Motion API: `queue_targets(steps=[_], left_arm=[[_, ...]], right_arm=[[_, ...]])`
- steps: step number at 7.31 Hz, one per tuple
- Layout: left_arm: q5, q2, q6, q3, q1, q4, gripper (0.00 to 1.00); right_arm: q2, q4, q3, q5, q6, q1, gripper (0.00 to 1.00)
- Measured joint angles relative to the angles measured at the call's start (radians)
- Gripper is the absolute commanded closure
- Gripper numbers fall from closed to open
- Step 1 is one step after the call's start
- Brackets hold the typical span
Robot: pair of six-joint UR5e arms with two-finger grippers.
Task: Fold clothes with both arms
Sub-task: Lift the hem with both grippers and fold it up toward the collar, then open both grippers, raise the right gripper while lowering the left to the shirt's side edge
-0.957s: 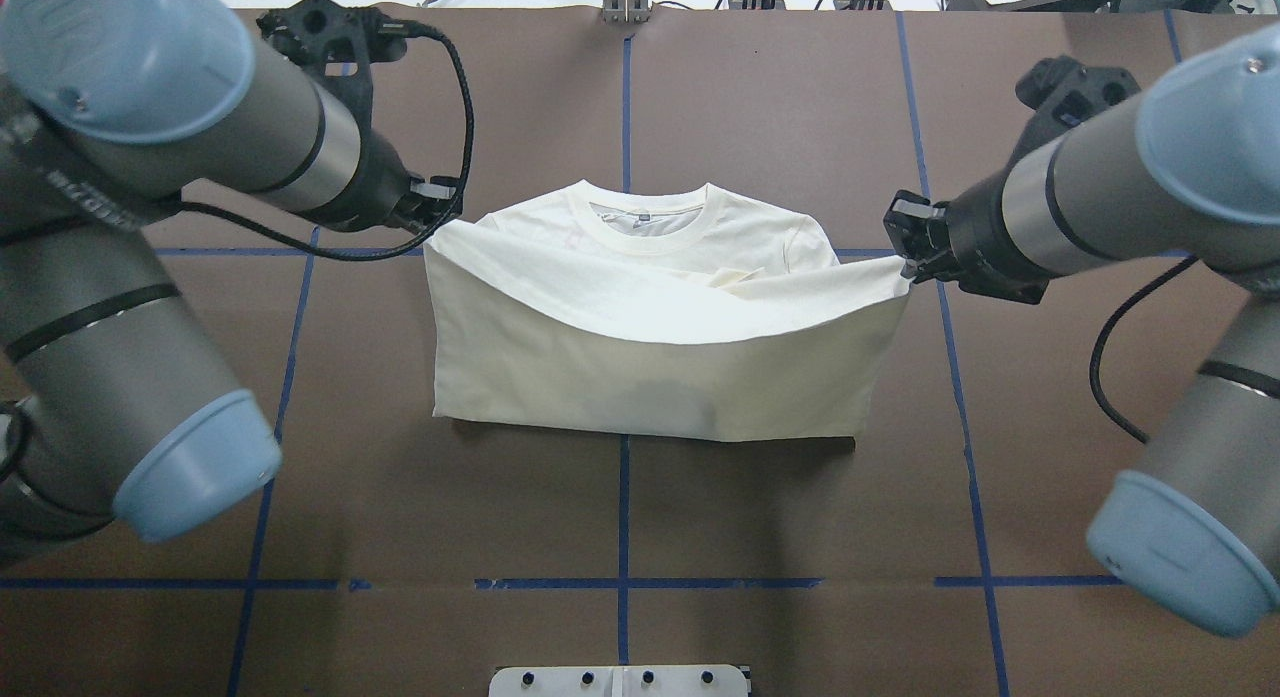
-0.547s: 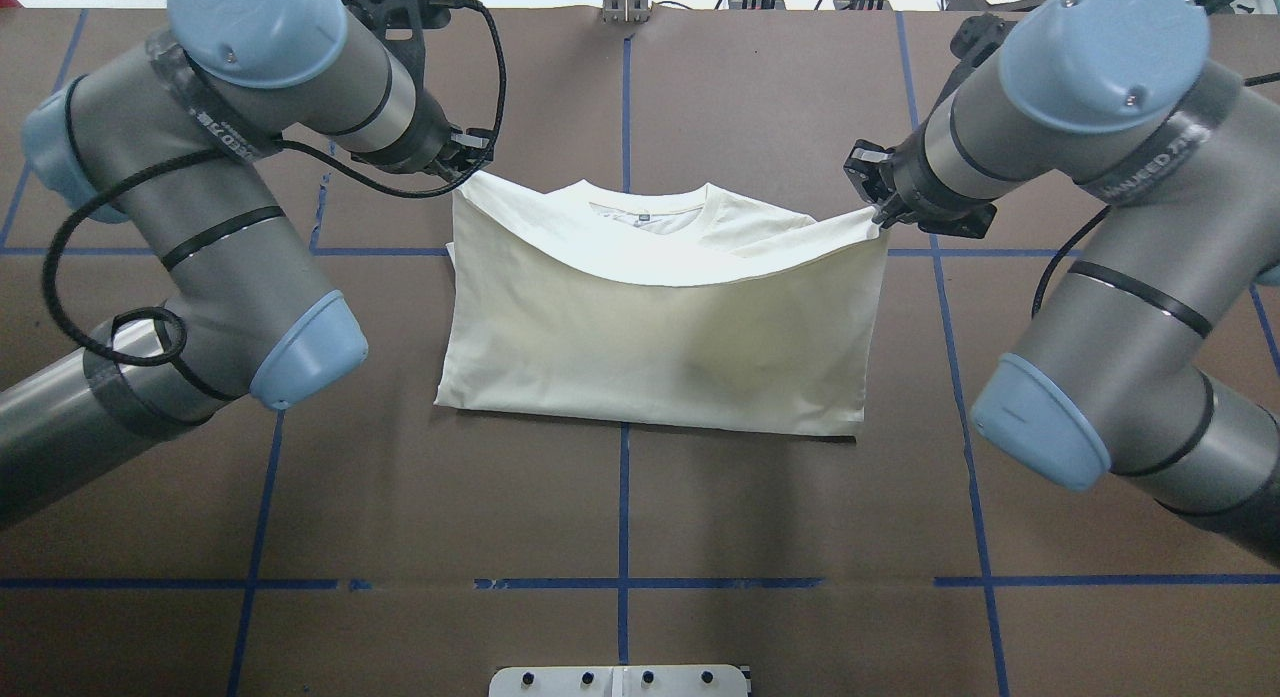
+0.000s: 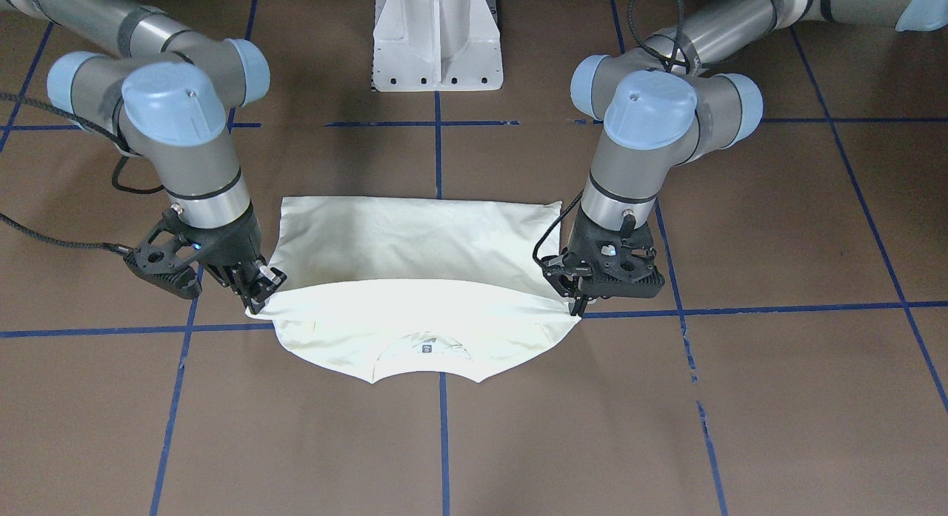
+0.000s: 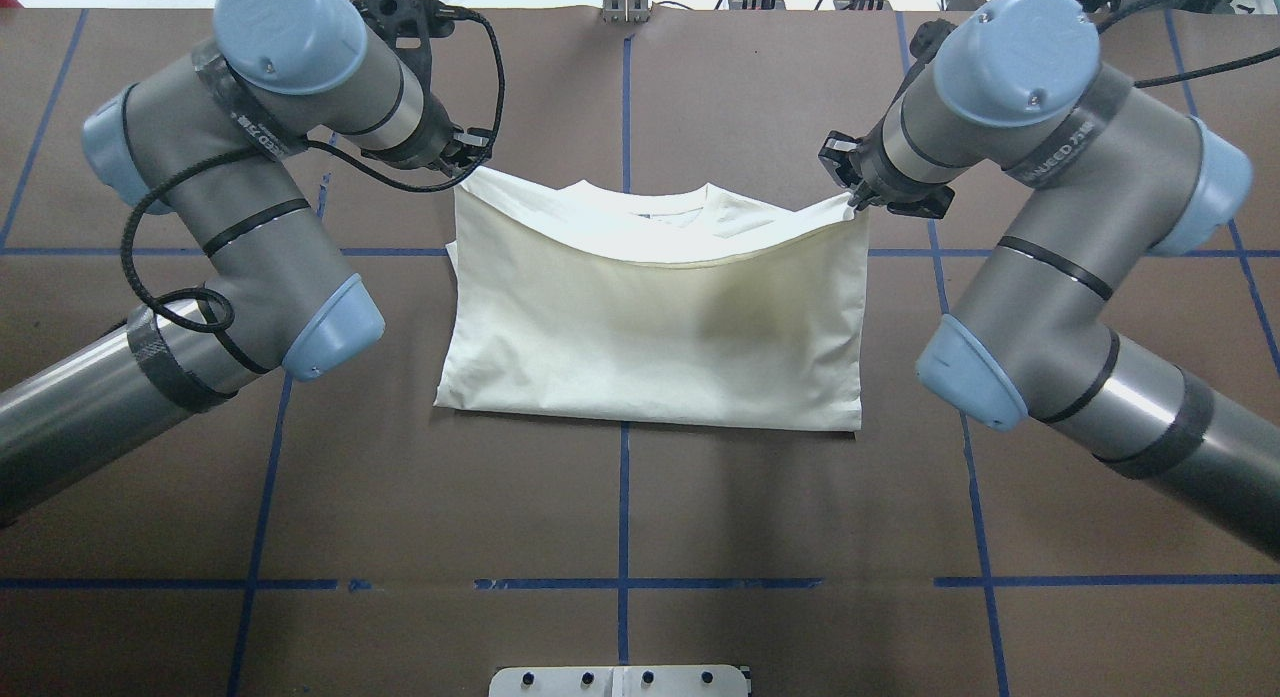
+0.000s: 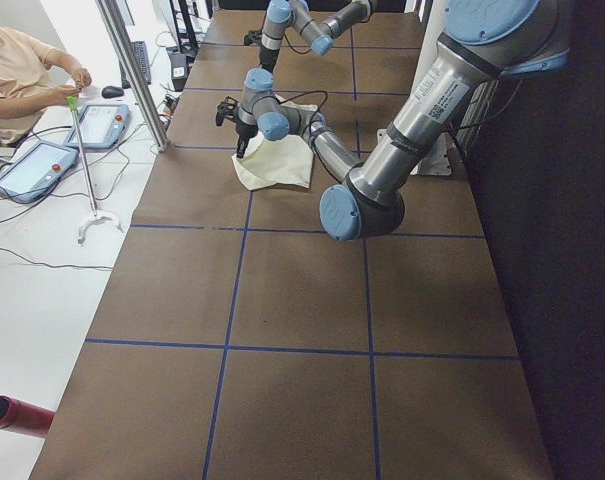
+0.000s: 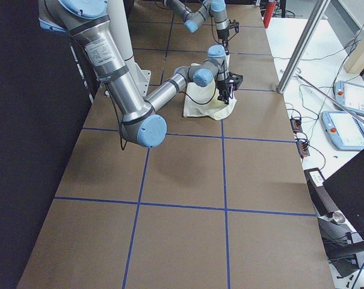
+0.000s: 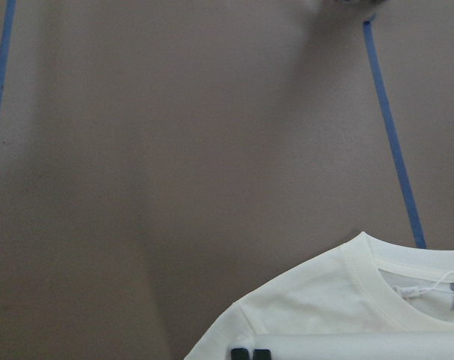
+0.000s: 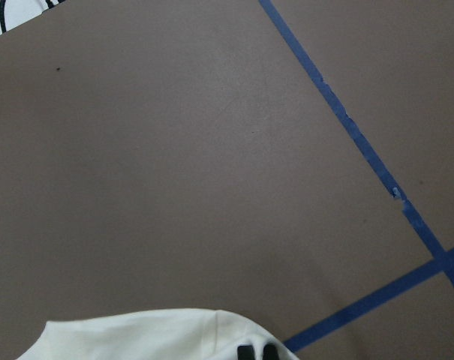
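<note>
The cream T-shirt [image 4: 650, 317] lies plain side up on the brown table, doubled over itself, with its collar [image 4: 650, 202] at the far side. The cat graphic does not show. My left gripper [image 4: 470, 169] is shut on the left corner of the folded-over hem, by the shoulder. My right gripper [image 4: 853, 199] is shut on the right corner. The hem sags between them, just short of the collar. In the front-facing view the shirt [image 3: 415, 257] hangs between the left gripper [image 3: 578, 309] and the right gripper [image 3: 255, 305]. The left wrist view shows the collar and shoulder [image 7: 347, 300].
A white pedestal base [image 3: 437, 42] stands behind the shirt on the robot's side. Blue tape lines [image 4: 624, 497] grid the table. A metal plate [image 4: 620, 680] sits at the near edge. An operator [image 5: 22, 70] with control tablets is beyond the far edge.
Both grippers have carried the hem corners away from the robot, toward the collar. The folded layer now covers most of the shirt, up to the shoulders.
</note>
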Motion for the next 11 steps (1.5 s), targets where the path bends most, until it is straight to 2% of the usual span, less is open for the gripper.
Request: queue_targets(steps=[1, 2, 3, 5, 8, 9, 10, 11], left_arm=[[0.003, 0.001, -0.002, 0.015, 0.018, -0.015, 1.00], [0.004, 0.005, -0.003, 0.020, 0.038, -0.021, 0.54], [0.005, 0.009, -0.003, 0.022, 0.054, -0.023, 0.01], [0.003, 0.045, 0.044, 0.004, 0.064, -0.077, 0.00], [-0.003, 0.209, 0.159, -0.165, 0.077, -0.160, 0.02], [-0.001, 0.279, 0.148, -0.213, 0.104, -0.211, 0.20], [0.006, 0.336, 0.098, -0.231, 0.142, -0.283, 0.24], [0.032, 0.368, 0.025, -0.231, 0.190, -0.342, 0.25]], right_arm=[[0.003, 0.048, -0.057, -0.007, -0.005, -0.001, 1.00], [0.002, 0.068, -0.082, -0.010, -0.012, -0.003, 0.13], [-0.001, 0.075, -0.092, -0.014, -0.018, -0.007, 0.00], [-0.004, 0.079, -0.081, -0.047, -0.039, -0.020, 0.00], [-0.026, 0.071, 0.013, -0.029, -0.119, -0.010, 0.00], [-0.032, 0.071, 0.024, -0.024, -0.127, -0.009, 0.00], [-0.034, 0.071, 0.028, -0.023, -0.129, -0.009, 0.00], [-0.034, 0.072, 0.029, -0.023, -0.130, -0.009, 0.00]])
